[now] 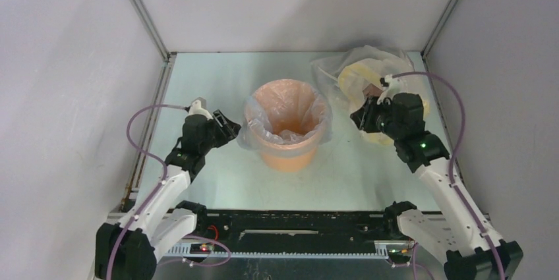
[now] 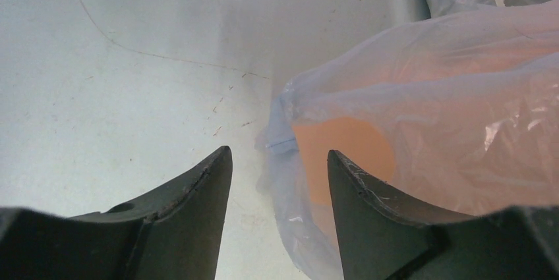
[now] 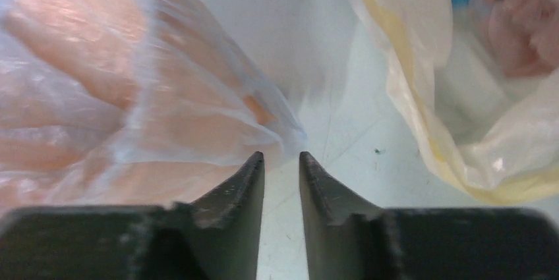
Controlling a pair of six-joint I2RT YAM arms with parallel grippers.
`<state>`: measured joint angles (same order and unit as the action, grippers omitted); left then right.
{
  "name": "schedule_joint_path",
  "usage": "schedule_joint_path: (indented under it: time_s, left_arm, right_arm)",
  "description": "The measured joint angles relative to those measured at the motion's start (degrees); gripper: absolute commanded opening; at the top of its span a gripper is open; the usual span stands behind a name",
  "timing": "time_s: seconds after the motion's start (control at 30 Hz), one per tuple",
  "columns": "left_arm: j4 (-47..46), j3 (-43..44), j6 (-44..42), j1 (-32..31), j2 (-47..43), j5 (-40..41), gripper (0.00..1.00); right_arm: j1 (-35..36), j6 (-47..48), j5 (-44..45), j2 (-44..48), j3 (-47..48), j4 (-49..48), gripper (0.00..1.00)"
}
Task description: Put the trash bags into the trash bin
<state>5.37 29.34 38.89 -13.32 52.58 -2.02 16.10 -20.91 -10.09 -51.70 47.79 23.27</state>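
The orange trash bin (image 1: 287, 156) stands mid-table. The pale translucent trash bag (image 1: 287, 105) lines it, its edge draped over the rim and down the outside. My left gripper (image 1: 232, 128) is open just left of the bin. In the left wrist view the bag (image 2: 428, 95) covers the bin wall (image 2: 343, 155), and its hanging edge lies between and just ahead of my open fingers, midpoint (image 2: 280, 155), not gripped. My right gripper (image 1: 356, 118) sits right of the bin. In the right wrist view it (image 3: 282, 156) is narrowly open and empty, the bag's fold (image 3: 132, 95) just ahead to the left.
The bulkier clear-and-yellow plastic bundle (image 1: 359, 72) lies at the back right, close behind my right gripper, and shows in the right wrist view (image 3: 461, 95). White walls enclose the pale table (image 1: 211, 82) on three sides. A black rail runs along the near edge.
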Motion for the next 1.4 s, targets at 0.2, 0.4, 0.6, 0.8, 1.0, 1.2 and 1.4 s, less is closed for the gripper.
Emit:
schedule_joint_path:
  time_s: [0.2, 0.4, 0.6, 0.8, 1.0, 1.2, 1.4]
  left_arm:
    - [3.15, 0.00, 0.09, 0.00, -4.52, 0.35, 0.64]
    - [4.96, 0.00, 0.07, 0.00, -7.65, 0.22, 0.61]
    - [6.36, 0.00, 0.09, 0.00, -9.55, -0.37, 0.60]
    - [7.15, 0.02, 0.15, 0.00, -11.78, -1.95, 0.60]
    - [8.31, 0.46, 0.22, 0.00, -12.94, -3.41, 0.60]
    - [8.92, 2.05, 0.20, 0.00, -13.60, -4.92, 0.59]
    - [8.94, 2.40, 0.15, 0.00, -12.15, -6.10, 0.57]
  right_arm:
    - [8.59, 4.61, 3.48, -0.48, 14.91, 5.97, 0.00]
    - [20.50, 10.34, 5.57, -9.88, 29.79, 11.63, 0.00]
    - [27.80, 15.72, 7.08, -26.03, 42.29, 17.92, 0.00]
    - [30.47, 19.08, 6.84, -36.96, 47.69, 25.18, 0.00]
    - [31.34, 21.68, 6.62, -43.76, 53.13, 29.07, 0.00]
    - [31.80, 23.15, 5.81, -49.35, 53.40, 32.41, 0.00]
    - [31.80, 23.39, 5.81, -51.47, 51.58, 33.22, 0.00]
